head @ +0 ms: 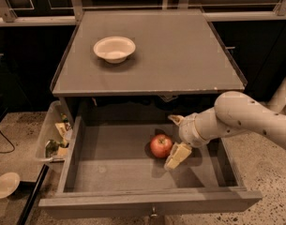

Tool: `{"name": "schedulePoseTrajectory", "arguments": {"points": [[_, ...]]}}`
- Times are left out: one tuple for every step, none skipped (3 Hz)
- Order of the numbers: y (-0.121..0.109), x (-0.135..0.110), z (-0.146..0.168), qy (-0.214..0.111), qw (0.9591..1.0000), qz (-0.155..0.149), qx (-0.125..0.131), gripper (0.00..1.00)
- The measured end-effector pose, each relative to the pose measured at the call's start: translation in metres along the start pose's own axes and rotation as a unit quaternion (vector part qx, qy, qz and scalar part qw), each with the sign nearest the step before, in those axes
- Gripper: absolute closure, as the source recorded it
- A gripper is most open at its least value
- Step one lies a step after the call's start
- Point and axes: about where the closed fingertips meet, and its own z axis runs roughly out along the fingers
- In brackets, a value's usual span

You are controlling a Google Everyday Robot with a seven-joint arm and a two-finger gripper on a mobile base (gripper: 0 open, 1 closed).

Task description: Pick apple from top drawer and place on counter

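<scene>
The red apple (160, 146) lies on the flat grey bottom of the open top drawer (109, 165), right of its middle. My gripper (172, 140) is down inside the drawer, just right of the apple, and it is open. One cream finger (178, 154) lies at the apple's near right side. The other finger (176, 119) is behind and right of the apple, toward the back. My white arm reaches in from the right. The grey counter (180, 55) spans above the drawer.
A white bowl (114, 48) stands on the counter at the back left. A clear bin of small items (56, 137) hangs left of the drawer. A white dish (5, 184) lies on the floor at the lower left. A speckled floor lies to the right.
</scene>
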Motion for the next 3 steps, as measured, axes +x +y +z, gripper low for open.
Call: {"name": "schedulePoseTrajectory", "arguments": {"points": [[-0.005, 0.000, 0.013, -0.012, 0.9999, 0.000, 0.002, 0.00], [-0.006, 0.007, 0.025, -0.015, 0.9999, 0.006, -0.004, 0.00], [-0.007, 0.016, 0.036, -0.014, 0.9995, 0.017, -0.021, 0.00]]}}
